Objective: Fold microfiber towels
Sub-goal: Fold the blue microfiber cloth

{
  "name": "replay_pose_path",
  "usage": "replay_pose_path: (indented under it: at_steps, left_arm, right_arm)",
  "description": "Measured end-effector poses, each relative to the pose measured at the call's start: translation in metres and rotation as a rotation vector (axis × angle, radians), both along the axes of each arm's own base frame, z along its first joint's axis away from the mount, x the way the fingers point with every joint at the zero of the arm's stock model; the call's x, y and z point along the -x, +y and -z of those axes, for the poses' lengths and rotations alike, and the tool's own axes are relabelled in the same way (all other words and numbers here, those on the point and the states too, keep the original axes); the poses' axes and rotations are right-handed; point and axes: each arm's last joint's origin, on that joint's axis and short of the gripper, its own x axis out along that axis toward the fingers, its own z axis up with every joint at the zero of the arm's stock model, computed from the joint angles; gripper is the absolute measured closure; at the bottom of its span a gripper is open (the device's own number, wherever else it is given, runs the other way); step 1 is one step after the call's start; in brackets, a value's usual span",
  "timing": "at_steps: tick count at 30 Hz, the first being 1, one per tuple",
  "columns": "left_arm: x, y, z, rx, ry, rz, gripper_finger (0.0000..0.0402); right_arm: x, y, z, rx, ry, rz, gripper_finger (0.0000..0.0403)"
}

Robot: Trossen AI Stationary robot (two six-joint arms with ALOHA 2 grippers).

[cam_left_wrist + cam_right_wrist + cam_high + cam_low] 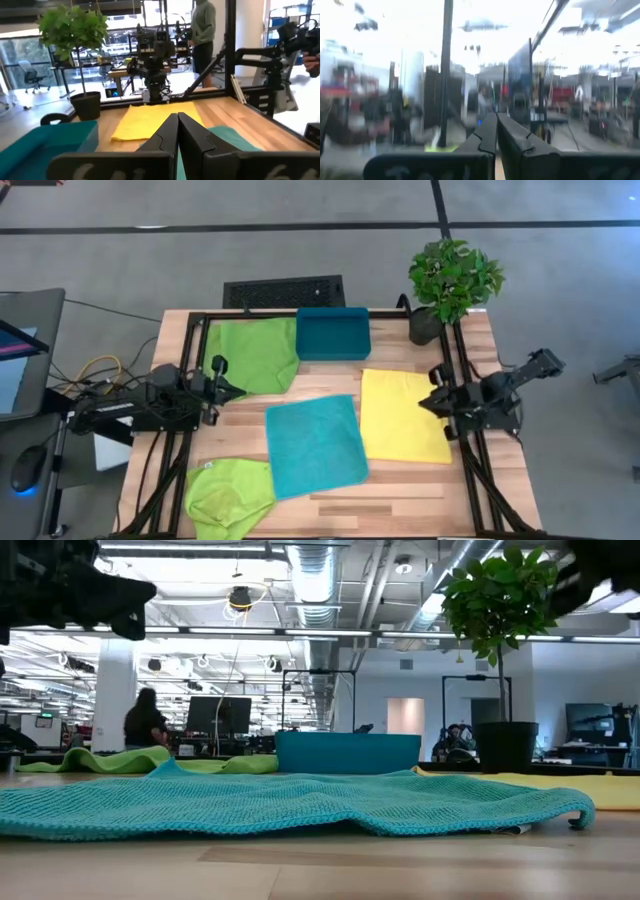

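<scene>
A teal towel (315,443) lies flat in the table's middle; it fills the low view (290,805). A yellow towel (402,414) lies flat to its right, also in the left wrist view (155,120). One lime green towel (252,355) lies at the far left, another (228,492) lies bunched at the near left. My left gripper (238,390) is shut and empty above the table's left side. My right gripper (424,402) is shut and empty above the yellow towel's right edge.
A rigid teal bin (333,332) stands at the far middle. A potted plant (452,285) stands at the far right corner. A black frame (200,360) runs around the table. People show in the room beyond the table.
</scene>
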Motion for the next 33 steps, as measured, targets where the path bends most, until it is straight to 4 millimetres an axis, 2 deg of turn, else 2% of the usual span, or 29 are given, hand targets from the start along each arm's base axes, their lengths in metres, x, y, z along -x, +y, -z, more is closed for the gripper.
replay_pose_path:
  at_steps: [5, 15, 23, 27, 29, 33]
  left_arm:
    - [0.0, 0.001, 0.002, 0.034, 0.023, -0.031, 0.0401]
    - [0.0, 0.002, 0.001, 0.04, 0.019, -0.081, 0.0401]
    - [0.001, 0.003, -0.024, 0.035, 0.066, -0.134, 0.0401]
    - [-0.007, 0.004, -0.037, 0.016, 0.127, -0.178, 0.0401]
    - [-0.015, 0.004, -0.039, 0.012, 0.192, -0.208, 0.0401]
    - [-0.032, 0.005, -0.044, 0.021, 0.329, -0.248, 0.0401]
  right_arm:
    - [0.005, -0.002, -0.011, -0.059, -0.106, -0.007, 0.0365]
    - [0.006, -0.003, -0.013, -0.174, -0.108, -0.054, 0.0365]
    - [0.006, -0.003, -0.013, -0.172, -0.112, -0.04, 0.0367]
    - [0.004, -0.004, -0.011, -0.166, -0.064, 0.001, 0.0393]
    - [0.003, -0.005, -0.013, -0.17, -0.002, 0.05, 0.0394]
    - [0.005, -0.008, -0.025, -0.199, 0.123, 0.099, 0.0398]
